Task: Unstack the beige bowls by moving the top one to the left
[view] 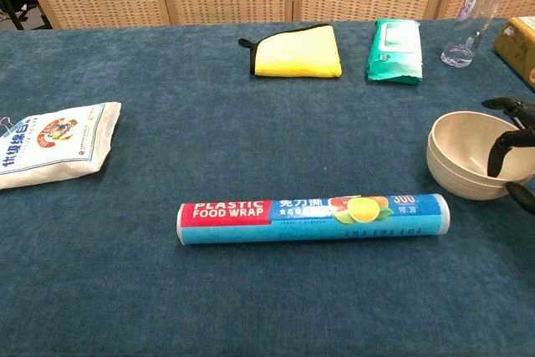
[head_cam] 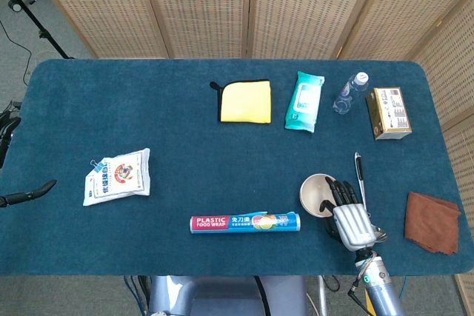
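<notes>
Two stacked beige plastic bowls (view: 468,156) sit at the right of the blue cloth-covered table (head_cam: 178,131), nested one inside the other with the rim of the lower bowl showing just under the upper; one roll of plastic food wrap in a blue printed sleeve (view: 313,217) lies just left of and in front of them; one white printed bag with a blue clip (head_cam: 117,175) rests well apart on the left side; one folded yellow cloth with black edging (head_cam: 244,101), one teal pack of wet wipes (head_cam: 304,101), one clear plastic water bottle (head_cam: 349,92) and one tan cardboard box (head_cam: 390,112) line the far side; one brown folded cloth (head_cam: 432,221) lies at the right edge, and one white pen (head_cam: 360,172) lies just beyond the bowls.

The right hand (head_cam: 348,209), silver-backed with dark fingers (view: 500,150), reaches over the bowls from the near right, fingertips curled over the rim and dipping into the top bowl; whether it truly grips the rim or merely touches it cannot be told from either view; the left hand (head_cam: 29,195) shows only as a dark tip at the table's left edge, and how it is set cannot be told.

The bowls are plain, matte and pale, smooth inside, upright on the cloth.
</notes>
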{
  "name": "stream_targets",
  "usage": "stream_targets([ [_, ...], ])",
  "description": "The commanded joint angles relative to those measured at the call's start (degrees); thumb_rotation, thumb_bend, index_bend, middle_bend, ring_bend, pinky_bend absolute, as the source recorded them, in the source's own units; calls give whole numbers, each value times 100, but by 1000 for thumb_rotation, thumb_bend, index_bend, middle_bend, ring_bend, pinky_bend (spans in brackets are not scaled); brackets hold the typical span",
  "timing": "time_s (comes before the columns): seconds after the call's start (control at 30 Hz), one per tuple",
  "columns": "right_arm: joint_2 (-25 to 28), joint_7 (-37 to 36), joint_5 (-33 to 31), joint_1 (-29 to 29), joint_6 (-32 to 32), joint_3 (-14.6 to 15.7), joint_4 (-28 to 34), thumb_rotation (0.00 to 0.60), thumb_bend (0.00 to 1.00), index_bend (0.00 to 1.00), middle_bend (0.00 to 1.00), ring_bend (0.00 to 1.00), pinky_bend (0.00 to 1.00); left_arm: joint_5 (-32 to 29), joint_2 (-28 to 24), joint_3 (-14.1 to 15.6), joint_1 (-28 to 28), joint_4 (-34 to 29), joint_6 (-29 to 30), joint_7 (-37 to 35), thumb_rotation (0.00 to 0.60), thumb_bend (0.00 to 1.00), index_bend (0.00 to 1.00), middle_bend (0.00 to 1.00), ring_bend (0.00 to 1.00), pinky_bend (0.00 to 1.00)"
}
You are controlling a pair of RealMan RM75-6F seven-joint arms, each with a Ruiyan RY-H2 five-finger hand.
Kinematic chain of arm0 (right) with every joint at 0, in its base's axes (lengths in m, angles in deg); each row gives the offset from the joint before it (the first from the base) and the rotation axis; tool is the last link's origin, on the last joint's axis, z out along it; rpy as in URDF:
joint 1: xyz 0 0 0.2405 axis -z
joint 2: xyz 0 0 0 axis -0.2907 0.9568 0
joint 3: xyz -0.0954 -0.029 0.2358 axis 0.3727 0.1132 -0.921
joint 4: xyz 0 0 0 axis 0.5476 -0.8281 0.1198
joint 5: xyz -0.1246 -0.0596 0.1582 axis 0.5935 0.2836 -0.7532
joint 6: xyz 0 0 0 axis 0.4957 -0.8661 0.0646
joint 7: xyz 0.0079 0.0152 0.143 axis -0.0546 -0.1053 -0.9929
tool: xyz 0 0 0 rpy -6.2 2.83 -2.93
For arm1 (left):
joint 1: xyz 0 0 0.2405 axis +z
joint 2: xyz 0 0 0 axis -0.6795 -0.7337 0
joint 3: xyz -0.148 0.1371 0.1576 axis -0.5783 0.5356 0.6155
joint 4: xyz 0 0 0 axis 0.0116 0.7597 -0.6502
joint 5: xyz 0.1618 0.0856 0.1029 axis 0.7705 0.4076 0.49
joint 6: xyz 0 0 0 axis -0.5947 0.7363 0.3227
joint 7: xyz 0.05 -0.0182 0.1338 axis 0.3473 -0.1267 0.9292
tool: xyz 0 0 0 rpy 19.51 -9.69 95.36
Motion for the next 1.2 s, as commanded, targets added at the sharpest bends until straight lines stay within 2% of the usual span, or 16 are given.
stream_targets([
  [0.03, 3, 19, -27, 3, 7, -4, 2, 600, 543, 436, 0, 0, 0, 1, -1, 6, 1, 1, -7, 3, 323, 97, 0, 0, 0, 0],
  [0.5, 1, 40, -52, 17, -18, -1, -8, 600, 544, 435, 0, 0, 0, 3, -7, 14, 7, -19, -14, 9, 322, 97, 0, 0, 0, 0],
  [1.2, -14, 141, -116, 38, -37, -2, 4, 600, 454, 438, 0, 0, 0, 13, -24, 12, 15, -41, -2, 29, 322, 98, 0, 0, 0, 0],
])
